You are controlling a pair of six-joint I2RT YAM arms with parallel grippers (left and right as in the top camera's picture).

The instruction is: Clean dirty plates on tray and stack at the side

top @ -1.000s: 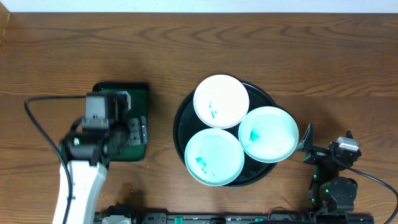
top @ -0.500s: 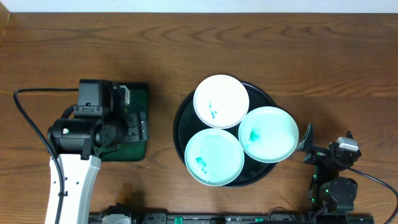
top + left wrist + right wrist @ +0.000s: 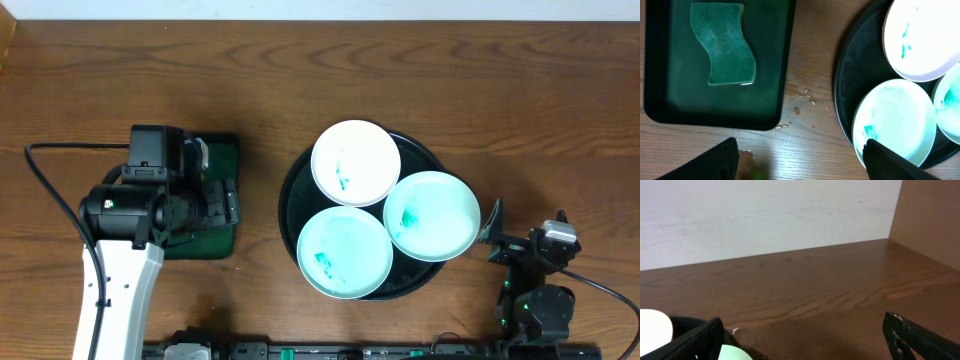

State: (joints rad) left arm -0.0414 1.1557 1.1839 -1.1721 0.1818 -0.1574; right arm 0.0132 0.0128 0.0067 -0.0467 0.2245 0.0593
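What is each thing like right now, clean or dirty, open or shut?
Large round black tray: holding three unstacked plates.
Back round white plate: on black tray, small teal streaks.
Right round white plate: on black tray, smeared teal.
Front round white plate: on black tray, smeared teal.
Wavy green sponge: flat in rectangular dark-green tray, untouched.
Left gripper: open, empty.
Right gripper: open, empty.

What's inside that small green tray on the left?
A wavy green sponge lies flat in the green tray, nothing else. Whatever is beneath the sponge is covered; from overhead the left arm hides most of the tray.
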